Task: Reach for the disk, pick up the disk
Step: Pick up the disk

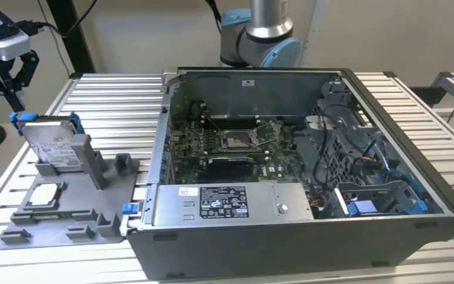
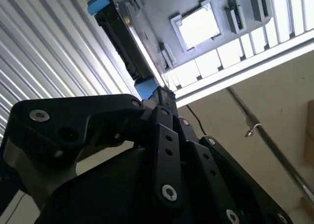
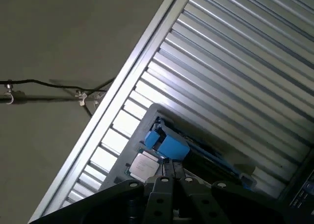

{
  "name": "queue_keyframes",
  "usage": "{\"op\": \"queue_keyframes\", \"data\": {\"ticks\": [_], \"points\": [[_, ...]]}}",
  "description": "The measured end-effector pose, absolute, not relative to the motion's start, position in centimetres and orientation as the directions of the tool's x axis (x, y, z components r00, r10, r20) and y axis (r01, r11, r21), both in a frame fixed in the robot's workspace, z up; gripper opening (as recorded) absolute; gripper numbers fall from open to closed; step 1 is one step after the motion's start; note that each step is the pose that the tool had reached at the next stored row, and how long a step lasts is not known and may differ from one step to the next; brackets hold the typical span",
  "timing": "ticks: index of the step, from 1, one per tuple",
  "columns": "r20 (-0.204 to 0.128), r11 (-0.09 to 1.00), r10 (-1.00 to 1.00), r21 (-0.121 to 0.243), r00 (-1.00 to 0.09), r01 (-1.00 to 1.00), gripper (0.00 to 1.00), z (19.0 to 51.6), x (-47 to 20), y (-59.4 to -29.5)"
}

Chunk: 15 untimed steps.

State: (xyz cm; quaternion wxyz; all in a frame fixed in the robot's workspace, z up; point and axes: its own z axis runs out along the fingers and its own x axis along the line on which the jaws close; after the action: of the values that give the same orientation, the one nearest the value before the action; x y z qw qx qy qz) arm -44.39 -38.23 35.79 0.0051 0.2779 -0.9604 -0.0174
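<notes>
Pincer (image 1: pixel 0 94), closed, hangs just above the upright disk (image 1: pixel 52 141) in its grey holder (image 1: pixel 57 228).

The arm (image 1: pixel 268 23) is showing a silver tube with pale blue joint caps. Its gripper (image 2: pixel 160 95) is showing black hinged links carrying silver screws.
</notes>
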Motion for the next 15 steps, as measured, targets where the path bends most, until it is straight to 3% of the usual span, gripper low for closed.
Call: {"op": "queue_keyframes", "data": {"ticks": [15], "points": [[0.000, 0.671, -0.741, 0.036, -0.671, -0.741, 0.00, 35.88, -44.39, -38.23]]}}
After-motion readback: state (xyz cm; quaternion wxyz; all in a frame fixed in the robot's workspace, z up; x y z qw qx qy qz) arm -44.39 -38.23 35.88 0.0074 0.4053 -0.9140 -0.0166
